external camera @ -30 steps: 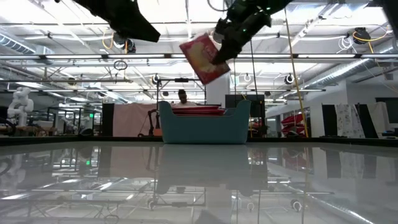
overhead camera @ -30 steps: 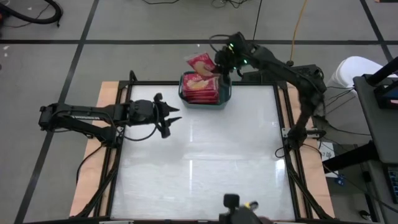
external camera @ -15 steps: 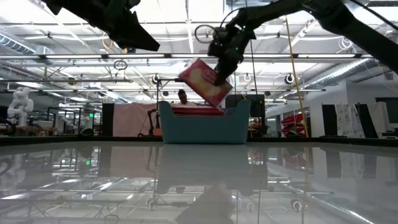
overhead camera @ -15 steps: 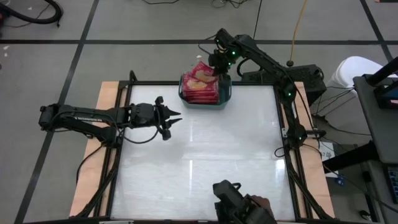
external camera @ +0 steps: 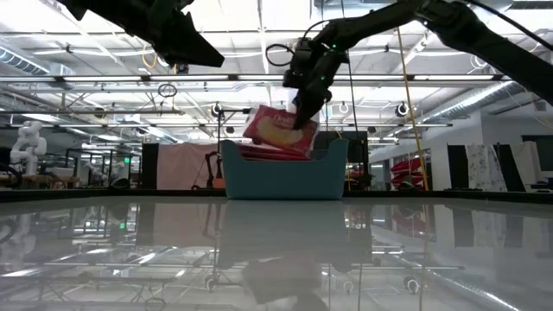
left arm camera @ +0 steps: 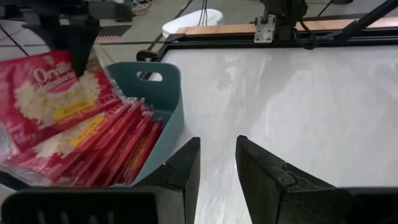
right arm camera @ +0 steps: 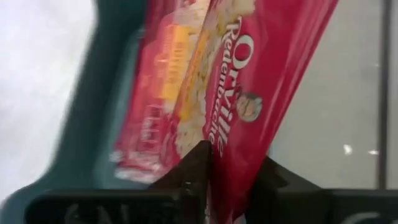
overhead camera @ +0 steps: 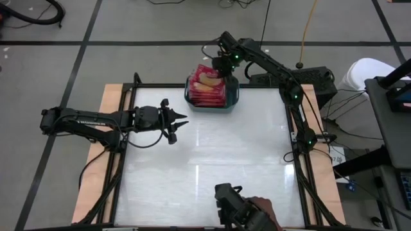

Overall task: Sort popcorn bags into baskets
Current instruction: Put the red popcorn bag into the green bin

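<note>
A teal-blue plastic bin, rectangular with rounded corners and a rolled rim, stands at the far edge of a glossy white surface. It is packed with flat red popcorn packets standing on edge in a tight row. The right end effector hangs over the bin, its fingers clamped on one edge of a further red packet with a yellow-orange popcorn picture, which lies tilted across the top of the stack, its lower edge at rim height. In the right wrist view the packet is pinched between the two dark fingers, with the bin's contents just below.

The left end effector waits above the surface on the left side, well apart from the bin, fingers spread and holding nothing.

No packets lie loose on the surface, so the sorting looks almost done: what seems left is to release this packet onto the pile.

The packets are thin, smooth and slightly crinkly film with a sheen. The bin is rigid moulded plastic with a handle slot. The surface reflects the room like a mirror.

At the near edge, a person's hand shows beside a dark device.
</note>
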You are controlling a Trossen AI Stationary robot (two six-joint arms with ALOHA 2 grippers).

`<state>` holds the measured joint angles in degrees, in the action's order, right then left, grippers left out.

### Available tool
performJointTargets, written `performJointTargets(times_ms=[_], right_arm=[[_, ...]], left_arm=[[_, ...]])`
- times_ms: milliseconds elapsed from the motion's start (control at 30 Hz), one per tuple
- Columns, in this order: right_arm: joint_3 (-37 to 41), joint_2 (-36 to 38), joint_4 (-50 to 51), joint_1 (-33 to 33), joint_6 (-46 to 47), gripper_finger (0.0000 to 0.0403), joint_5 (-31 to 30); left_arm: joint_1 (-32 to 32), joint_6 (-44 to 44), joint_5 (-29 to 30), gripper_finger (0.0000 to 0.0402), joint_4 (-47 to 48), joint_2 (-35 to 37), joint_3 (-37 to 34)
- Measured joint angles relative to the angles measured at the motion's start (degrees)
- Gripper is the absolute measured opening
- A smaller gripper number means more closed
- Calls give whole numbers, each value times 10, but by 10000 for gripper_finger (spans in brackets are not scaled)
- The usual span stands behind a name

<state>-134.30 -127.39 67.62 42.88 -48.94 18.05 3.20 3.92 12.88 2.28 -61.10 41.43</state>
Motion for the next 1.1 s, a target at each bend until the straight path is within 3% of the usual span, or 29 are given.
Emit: performJointTargets(times_ms=[200, 367, 733, 1100], right_arm=[[9, 0, -44, -6, -9, 124, -4], [43, 0, -105, -15, -16, 162, -46], [136, 1, -222, -24, 5, 198, -46], [144, 25, -236, -30, 24, 244, -79]], left_arm=[[0, 0, 0, 106, 5, 0, 0], [0, 1, 0, 106, 9, 0, 0], [0, 2, 0, 106, 9, 0, 0], [0, -7, 0, 106, 9, 0, 0]])
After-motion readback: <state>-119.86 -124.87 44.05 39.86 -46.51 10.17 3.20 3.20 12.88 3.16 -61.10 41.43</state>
